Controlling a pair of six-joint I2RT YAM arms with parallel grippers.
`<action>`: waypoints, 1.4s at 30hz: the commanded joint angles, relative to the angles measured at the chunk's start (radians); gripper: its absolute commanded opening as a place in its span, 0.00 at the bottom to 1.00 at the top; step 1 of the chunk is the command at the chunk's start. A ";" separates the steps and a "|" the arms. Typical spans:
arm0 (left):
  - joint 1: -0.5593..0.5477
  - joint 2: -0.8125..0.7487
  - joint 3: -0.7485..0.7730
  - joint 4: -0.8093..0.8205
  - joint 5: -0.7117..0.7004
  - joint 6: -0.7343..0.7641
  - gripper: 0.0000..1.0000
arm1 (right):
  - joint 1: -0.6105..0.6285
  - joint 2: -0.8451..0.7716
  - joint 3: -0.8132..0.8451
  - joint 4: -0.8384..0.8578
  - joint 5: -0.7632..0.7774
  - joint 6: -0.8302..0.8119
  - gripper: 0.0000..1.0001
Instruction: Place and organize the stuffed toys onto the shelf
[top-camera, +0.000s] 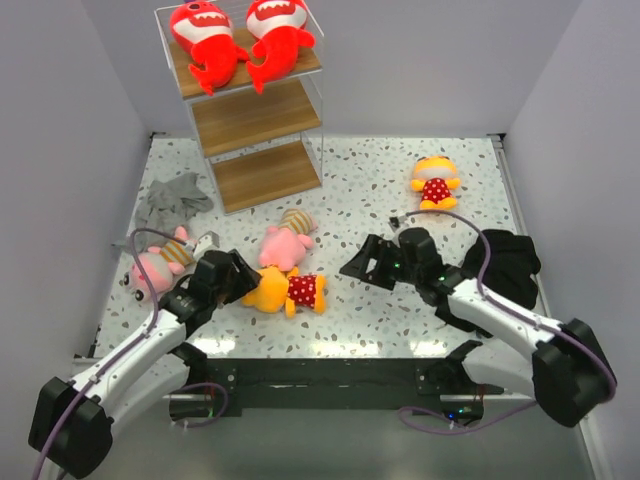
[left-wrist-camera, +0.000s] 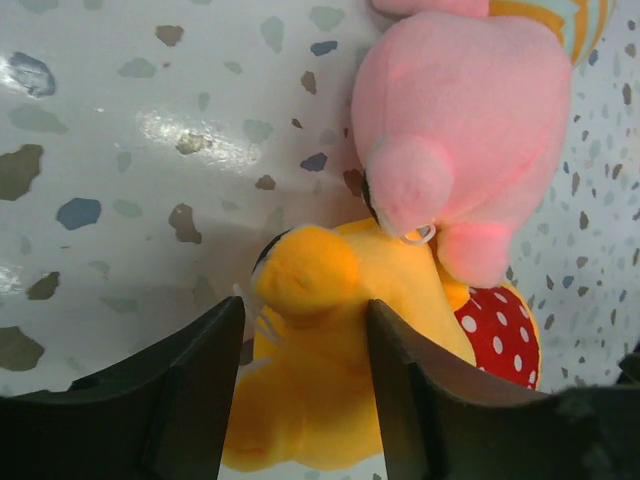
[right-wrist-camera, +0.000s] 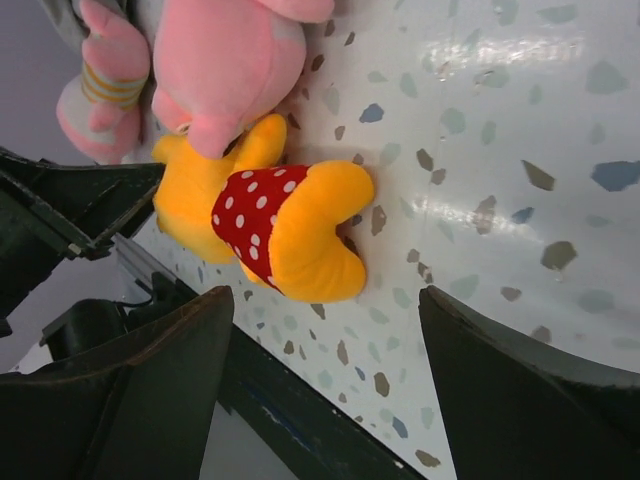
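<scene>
The shelf (top-camera: 262, 120) stands at the far left with two red sharks (top-camera: 205, 38) (top-camera: 278, 35) on its top board. One yellow polka-dot toy (top-camera: 288, 291) lies near the front, a pink toy (top-camera: 284, 243) against its head. My left gripper (top-camera: 240, 278) (left-wrist-camera: 303, 305) is open and straddles this yellow toy (left-wrist-camera: 320, 360): the right finger touches it, the left finger stands a little off. My right gripper (top-camera: 358, 262) (right-wrist-camera: 326, 300) is open and holds nothing, just beyond the toy's legs (right-wrist-camera: 305, 240). A second pink toy (top-camera: 160, 262) and a second yellow toy (top-camera: 435, 182) lie apart.
A grey cloth (top-camera: 172, 197) lies in front of the shelf at the left. A black bundle (top-camera: 512, 262) sits by the right wall beside my right arm. The two lower shelf boards (top-camera: 258, 176) carry nothing. The table's dark front edge (right-wrist-camera: 300, 420) runs near the bases of my arms.
</scene>
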 joint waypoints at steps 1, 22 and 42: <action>0.006 0.009 -0.080 0.268 0.181 0.099 0.38 | 0.078 0.161 -0.009 0.331 -0.059 0.085 0.78; 0.008 -0.086 -0.225 0.808 0.671 0.223 0.00 | 0.190 -0.093 -0.244 0.574 -0.075 0.012 0.87; -0.073 0.443 -0.185 1.672 0.944 -0.003 0.00 | 0.192 -0.126 -0.170 0.394 -0.152 -0.167 0.68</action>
